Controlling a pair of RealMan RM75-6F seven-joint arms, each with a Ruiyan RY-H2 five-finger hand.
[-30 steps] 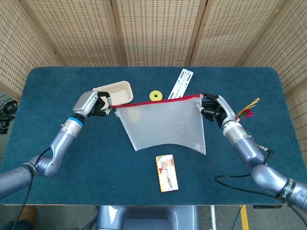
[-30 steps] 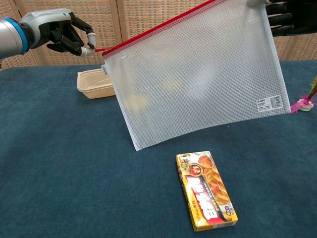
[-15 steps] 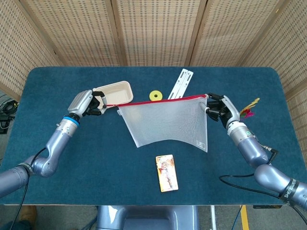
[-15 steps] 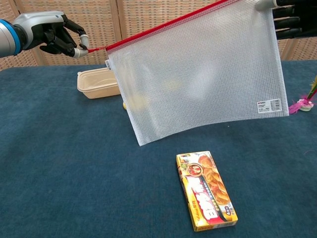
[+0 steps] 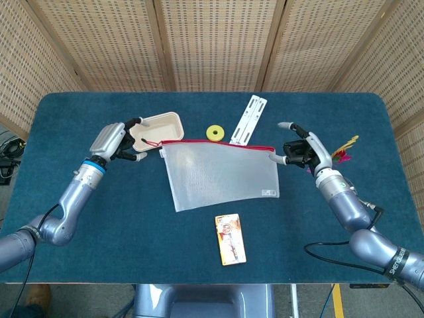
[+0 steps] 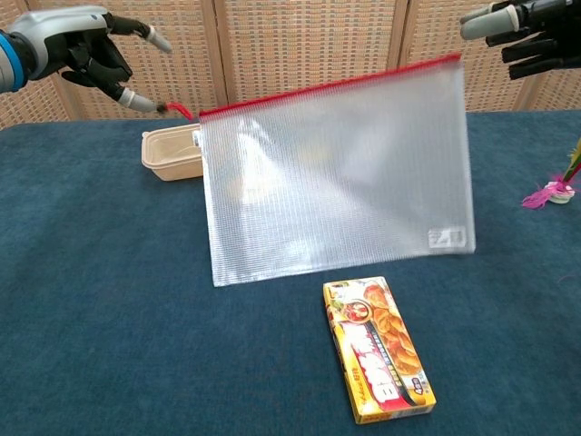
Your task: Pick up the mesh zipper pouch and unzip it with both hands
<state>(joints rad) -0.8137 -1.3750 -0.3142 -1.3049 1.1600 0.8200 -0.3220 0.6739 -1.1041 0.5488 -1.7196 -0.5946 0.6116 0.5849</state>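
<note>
Left hand [image 5: 118,141] fingers spread | right hand [image 5: 301,150] spread | pouch [image 5: 218,175] unheld

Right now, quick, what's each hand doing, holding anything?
Left hand: open, fingers spread, holding nothing.
Right hand: open, fingers apart, clear of the mesh zipper pouch.

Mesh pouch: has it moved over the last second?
Yes. The mesh pouch has dropped toward the yellow box, and both the left hand and right hand have opened off it.
</note>
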